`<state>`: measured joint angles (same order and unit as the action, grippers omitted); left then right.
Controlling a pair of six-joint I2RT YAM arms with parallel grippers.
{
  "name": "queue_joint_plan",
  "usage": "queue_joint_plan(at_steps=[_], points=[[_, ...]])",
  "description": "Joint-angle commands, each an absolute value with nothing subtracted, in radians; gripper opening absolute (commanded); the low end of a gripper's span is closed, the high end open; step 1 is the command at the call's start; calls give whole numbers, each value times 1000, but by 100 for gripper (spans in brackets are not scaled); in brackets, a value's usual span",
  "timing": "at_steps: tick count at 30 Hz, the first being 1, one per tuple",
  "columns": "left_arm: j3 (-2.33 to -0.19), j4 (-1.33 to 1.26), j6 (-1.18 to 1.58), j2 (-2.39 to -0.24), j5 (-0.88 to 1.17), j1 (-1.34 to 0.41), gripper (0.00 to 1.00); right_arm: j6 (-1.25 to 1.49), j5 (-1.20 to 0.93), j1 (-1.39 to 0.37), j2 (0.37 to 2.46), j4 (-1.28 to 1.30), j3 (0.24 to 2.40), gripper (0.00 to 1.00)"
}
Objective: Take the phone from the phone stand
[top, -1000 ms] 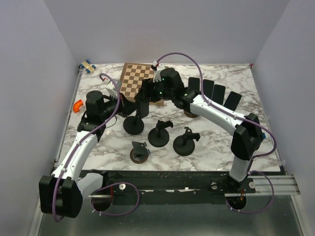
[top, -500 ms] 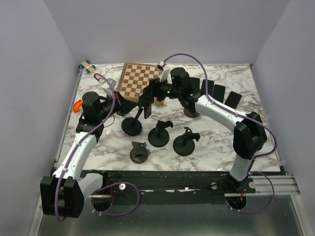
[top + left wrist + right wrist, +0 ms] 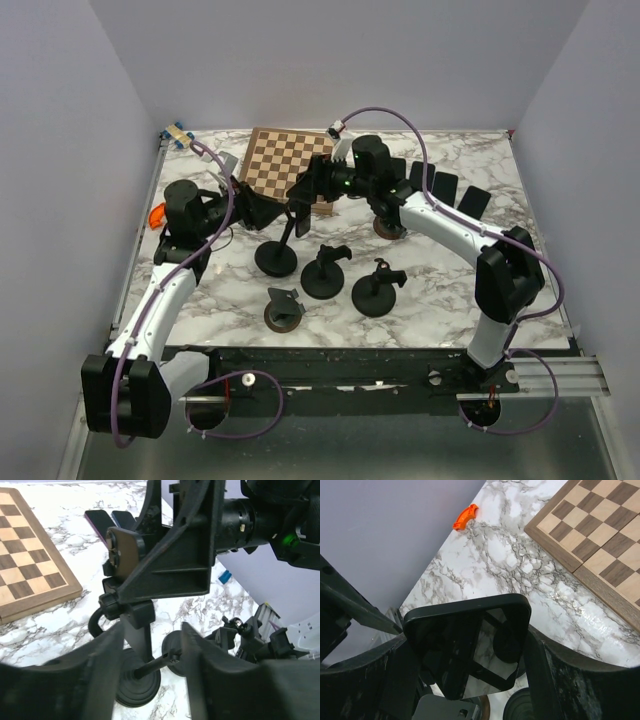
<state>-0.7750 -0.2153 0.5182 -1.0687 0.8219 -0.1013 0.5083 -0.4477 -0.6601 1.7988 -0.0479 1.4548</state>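
Straddling the post of one phone stand (image 3: 275,258) with the left gripper (image 3: 152,635) spread wide. Pinching one phone (image 3: 470,630) in the right gripper (image 3: 470,665) over that stand, leaving three more stands (image 3: 325,278) in front and four spare phones (image 3: 443,187) at right

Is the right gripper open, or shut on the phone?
Shut on the phone: in the right wrist view, both fingers of the right gripper touch its side edges.

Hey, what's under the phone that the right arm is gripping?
Below the phone, held in the right pincer, lie the marble table and the black stand's round base. The phone and pincer fingers hide the stand's cradle, so whether it's still seated is unclear.
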Motion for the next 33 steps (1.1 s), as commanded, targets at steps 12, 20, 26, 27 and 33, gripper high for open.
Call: queue_joint_plan(at_steps=[12,20,26,27,33], points=[[-876,71,333,-1067,568,-235,49,596,-299,-746,1756,-32,1506,1],[-856,85,331,-1016,471,-236,61,588,-284,-758,1761,-19,1517,1],[-857,64,342,-1042,497,-236,65,581,-274,-774,1766,-11,1528,1],[-859,60,346,-1049,505,-236,63,580,-268,-778,1768,-11,1529,1],[-876,81,341,-1073,526,-236,51,584,-251,-792,1772,-20,1527,1]])
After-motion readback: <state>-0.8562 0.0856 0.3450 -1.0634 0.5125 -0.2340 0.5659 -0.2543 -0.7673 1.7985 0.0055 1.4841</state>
